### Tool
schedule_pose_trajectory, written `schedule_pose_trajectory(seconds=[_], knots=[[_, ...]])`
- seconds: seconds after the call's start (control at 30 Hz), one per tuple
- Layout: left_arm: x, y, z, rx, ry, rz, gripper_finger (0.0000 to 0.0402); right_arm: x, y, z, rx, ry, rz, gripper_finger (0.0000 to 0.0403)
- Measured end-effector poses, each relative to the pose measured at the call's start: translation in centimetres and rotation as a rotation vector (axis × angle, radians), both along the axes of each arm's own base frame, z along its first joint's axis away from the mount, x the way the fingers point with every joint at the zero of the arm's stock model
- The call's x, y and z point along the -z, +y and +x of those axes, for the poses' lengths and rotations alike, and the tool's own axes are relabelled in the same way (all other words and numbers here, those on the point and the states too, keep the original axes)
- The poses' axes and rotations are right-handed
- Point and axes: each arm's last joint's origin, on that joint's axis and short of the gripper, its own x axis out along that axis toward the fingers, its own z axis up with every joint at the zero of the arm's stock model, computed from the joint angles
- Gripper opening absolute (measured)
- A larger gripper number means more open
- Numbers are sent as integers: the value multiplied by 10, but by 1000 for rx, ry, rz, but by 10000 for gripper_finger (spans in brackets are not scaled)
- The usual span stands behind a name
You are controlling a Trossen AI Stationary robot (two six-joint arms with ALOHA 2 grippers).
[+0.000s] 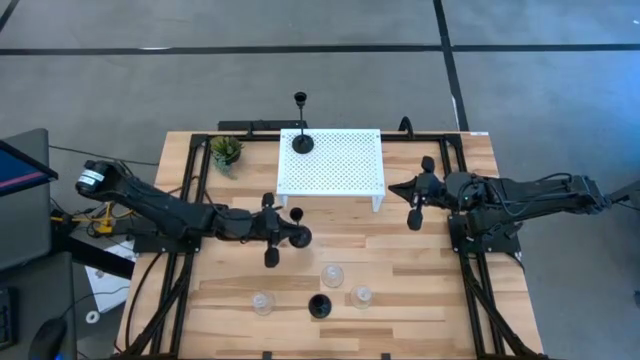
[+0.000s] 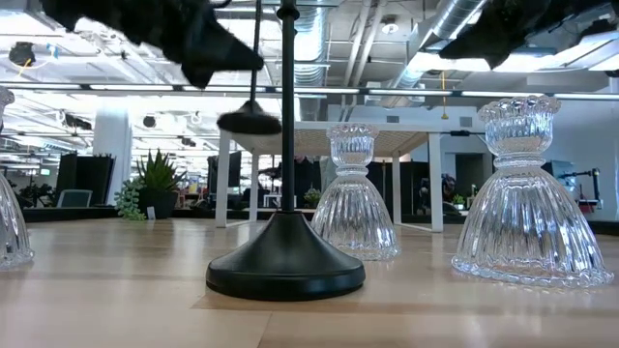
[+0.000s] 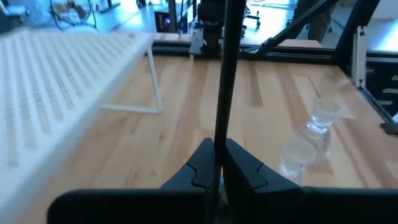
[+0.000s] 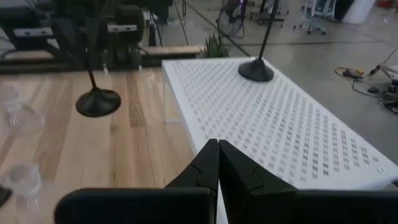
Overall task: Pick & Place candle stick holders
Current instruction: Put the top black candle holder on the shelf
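My left gripper (image 1: 290, 228) is shut on a black candle stick holder (image 1: 299, 238) over the middle of the table, just in front of the white rack (image 1: 335, 165). Its disc base (image 2: 250, 121) hangs above the table. A second black holder (image 1: 302, 141) stands by its base on the rack's far left corner. A third (image 1: 319, 305) stands on the table near the front, among three clear glass holders (image 1: 333, 275) (image 1: 262, 302) (image 1: 362, 296). My right gripper (image 1: 417, 205) is shut and empty, over the table to the right of the rack. My left gripper pinches the holder's thin stem (image 3: 220, 146) between its two fingers. The fingers come level from the table's left and lie across the stem. The holder stands upright in the hold, its base (image 4: 98, 102) lifted clear of the table.
A small green potted plant (image 1: 226, 150) stands at the rack's left. The rack stands on thin white legs (image 3: 155, 93) at the table's far middle. Bare wood lies between the rack and the holders near the front.
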Motion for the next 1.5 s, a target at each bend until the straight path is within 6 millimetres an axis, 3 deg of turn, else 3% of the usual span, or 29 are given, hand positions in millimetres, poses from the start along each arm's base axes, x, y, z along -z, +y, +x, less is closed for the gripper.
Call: schedule_pose_trajectory(seconds=[0.23,0.53,0.77,1.1,1.23,1.5], knots=[[-24,6,8,-21,-36,78,12,-3,2,22,-31,-95,8,0],[-38,37,17,-79,-52,114,13,0,7,58,-153,-181,-66,0],[-37,65,34,47,-49,84,12,7,2,76,-138,-208,-106,0],[-34,63,64,128,-25,69,13,10,-2,93,-208,-309,-56,1],[-37,63,67,127,-31,70,12,13,-1,98,-217,-299,-52,26],[-41,63,68,127,-62,73,12,9,-1,121,-218,-288,-41,118]])
